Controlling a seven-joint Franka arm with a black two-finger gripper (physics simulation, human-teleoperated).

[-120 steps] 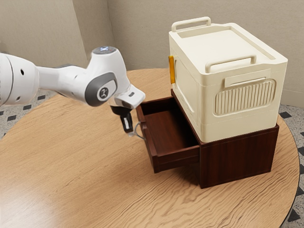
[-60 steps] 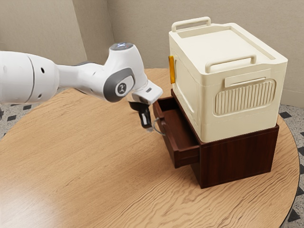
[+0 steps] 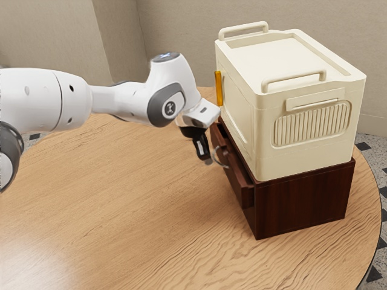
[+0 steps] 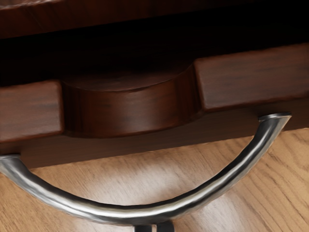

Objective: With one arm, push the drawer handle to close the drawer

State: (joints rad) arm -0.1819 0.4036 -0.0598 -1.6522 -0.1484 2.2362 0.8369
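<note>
My gripper is shut at the outer side of the curved metal handle, in front of the dark wooden drawer. The drawer stands out a little from its cabinet. In the wrist view, the tips of the gripper sit close together against the outside of the silver handle, near the middle of its arc. Above the notched drawer front, a dark narrow opening separates it from the cabinet edge.
A cream box with two top handles rests on the cabinet. A yellow-orange piece is on the box's side. The round wooden table extends in front of the drawer and toward the exterior view's left.
My gripper has moved toward the cabinet, to the exterior view's right. The drawer has slid inward with it, from far out to only a little out.
</note>
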